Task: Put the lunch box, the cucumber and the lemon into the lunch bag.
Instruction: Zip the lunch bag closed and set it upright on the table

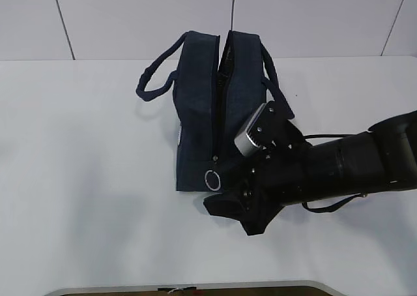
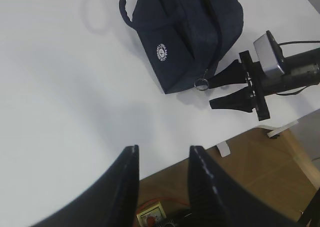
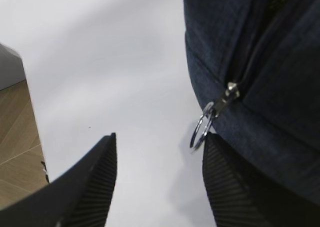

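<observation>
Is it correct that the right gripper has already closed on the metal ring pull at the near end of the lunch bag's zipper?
Not quite. The right gripper is open, and the metal ring pull hangs free just beyond its fingertips, not pinched between them, as the right wrist view shows. The ring is indeed at the near end of the lunch bag zipper.

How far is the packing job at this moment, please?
Looks done: no lunch box, cucumber or lemon lies outside, though the lunch bag hides its inside. Its zipper gapes at the far end. In hand: the open right gripper sits empty beside the ring pull. The left gripper is idle. Left: probably closing the zipper.
</observation>
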You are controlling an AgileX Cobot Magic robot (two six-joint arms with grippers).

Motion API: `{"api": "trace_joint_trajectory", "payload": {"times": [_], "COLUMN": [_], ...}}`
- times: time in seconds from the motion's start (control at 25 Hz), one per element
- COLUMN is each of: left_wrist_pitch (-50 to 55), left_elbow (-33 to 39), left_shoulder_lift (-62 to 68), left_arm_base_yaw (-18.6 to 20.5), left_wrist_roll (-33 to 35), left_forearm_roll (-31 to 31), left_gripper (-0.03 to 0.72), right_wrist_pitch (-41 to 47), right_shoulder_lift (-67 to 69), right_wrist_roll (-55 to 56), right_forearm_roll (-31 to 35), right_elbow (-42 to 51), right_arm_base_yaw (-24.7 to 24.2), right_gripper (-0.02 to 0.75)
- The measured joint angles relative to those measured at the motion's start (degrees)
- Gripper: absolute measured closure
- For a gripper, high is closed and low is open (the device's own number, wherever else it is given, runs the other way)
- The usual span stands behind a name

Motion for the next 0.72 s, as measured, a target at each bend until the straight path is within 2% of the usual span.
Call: {"api": "trace_joint_trajectory", "payload": {"times": [0.72], "left_wrist_pitch": [0.0], "left_elbow": [0.0], "left_shoulder_lift": [0.0], "left_arm_base_yaw": [0.0], "left_wrist_roll": [0.0], "left_forearm_roll": [0.0], "left_gripper": [0.450], "right_wrist_pitch": [0.9], "right_shoulder_lift": [1.6], "right_wrist_roll": [-0.3], "right_forearm_roll": [0.0], "right_elbow": [-2.4], "right_arm_base_yaw": [0.0], "right_gripper": [0.297]}}
